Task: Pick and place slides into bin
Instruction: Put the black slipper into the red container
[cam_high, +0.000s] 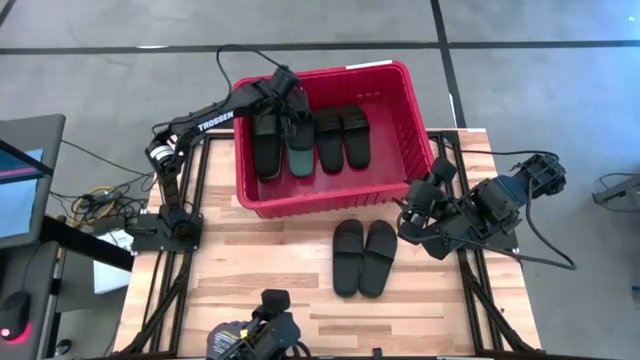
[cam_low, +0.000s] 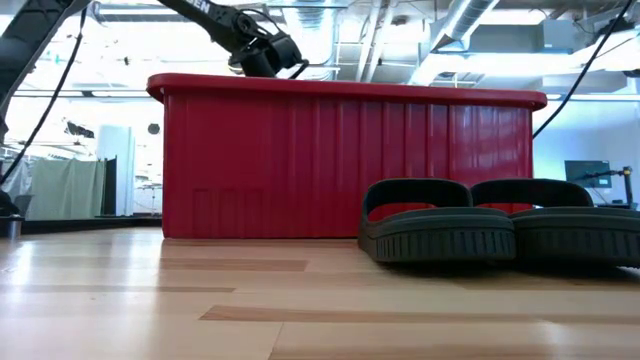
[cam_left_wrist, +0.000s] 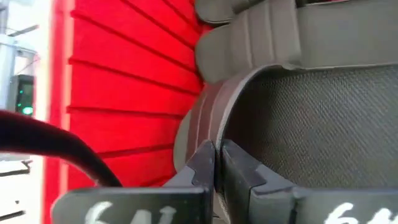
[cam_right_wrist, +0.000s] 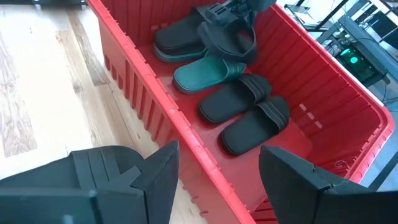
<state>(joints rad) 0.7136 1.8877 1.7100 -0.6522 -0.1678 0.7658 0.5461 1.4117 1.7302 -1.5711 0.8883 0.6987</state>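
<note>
Reaching over the large rectangular red plastic bin (cam_high: 300, 205) from the nine o'clock side of the pale wooden bench (cam_high: 260, 300), with the left end effector (cam_high: 285, 95) hanging over the bin's eleven o'clock corner. Pinching fully closed on a thin edge of a dark rubbery open-toe slide (cam_right_wrist: 227, 38) and holding it just above the bin floor, probably so that it drops flat among the others rather than catching on the thick rim.

Keeping four slides lying side by side in the bin, toes toward twelve o'clock: a black slide (cam_high: 265, 140) at nine o'clock, a dull green slide (cam_high: 300, 158) touching it, then two more black slides (cam_high: 342, 135) toward three o'clock.

Leaving a last pair of black slides (cam_high: 348, 258) on the bench at six o'clock from the bin, touching each other, wide straps arching up, ribbed soles down.

Waiting at the bench's three o'clock edge with the right end effector (cam_right_wrist: 217, 168), fingers half open and gripping nothing, aiming toward the bin's near corner, seemingly ready for that pair.
</note>
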